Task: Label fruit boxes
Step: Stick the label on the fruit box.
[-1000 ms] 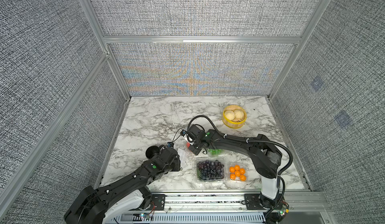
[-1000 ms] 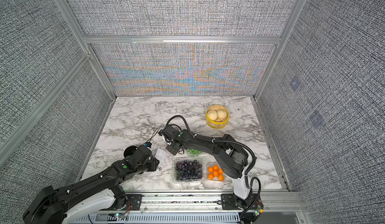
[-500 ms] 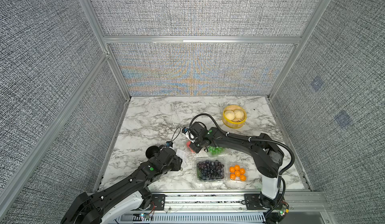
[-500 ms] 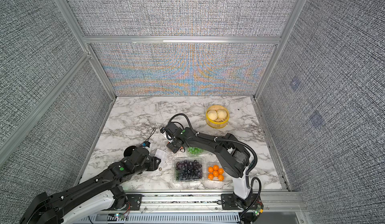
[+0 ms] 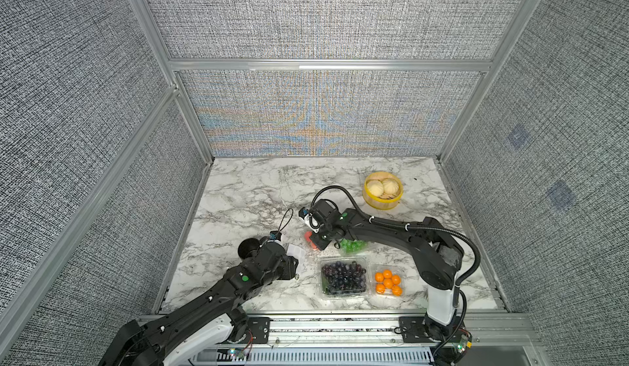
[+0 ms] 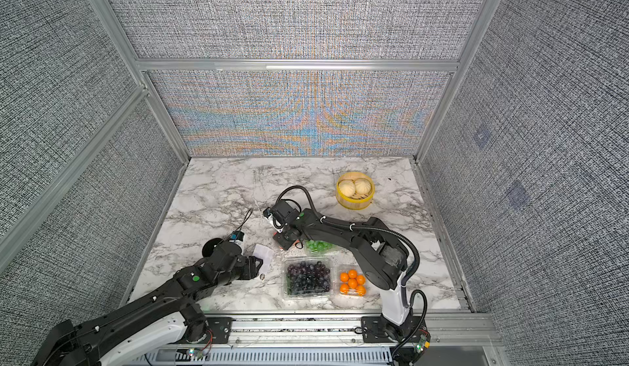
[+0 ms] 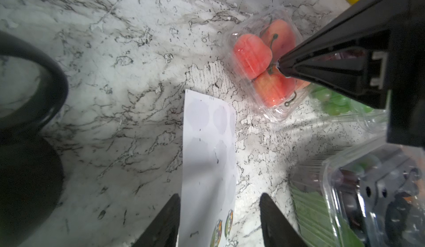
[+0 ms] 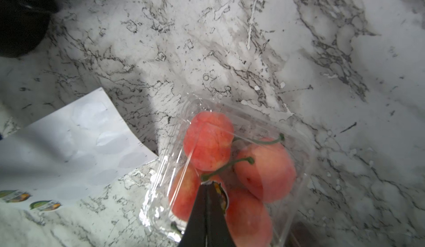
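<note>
**Operator:** What's on the table, left to right?

**Clerk:**
- Item 1: your left gripper, one. Jaws apart, gripping nothing, fingers standing either side of the near end of item 2.
- Item 2: sticker sheet, one. It lies flat, its long axis running straight away from that gripper. Two printed stickers show on it, with peeled blanks beyond them.
- Item 3: red fruit box, one. Four fruits can be counted, and it sits just beside the sheet's far corner.
- Item 4: your right gripper, one. Jaws closed, with what looks like a small label pinched at the tips.
- Item 5: dark grape box, one.
- Item 6: green grape box, one, partly hidden by your right arm.
- Item 7: steamer, one, with two buns. It stands well apart, towards the back.
- Item 8: orange box, one, holding six or seven oranges.

**Operator:** Which relation decides the next move?

**Clerk:** The red fruit box lies directly under your right gripper's tips, which are at its lid. The right arm is the nearer one. I'd judge the move is pressing down and letting go. That makes four boxes in all.
</note>
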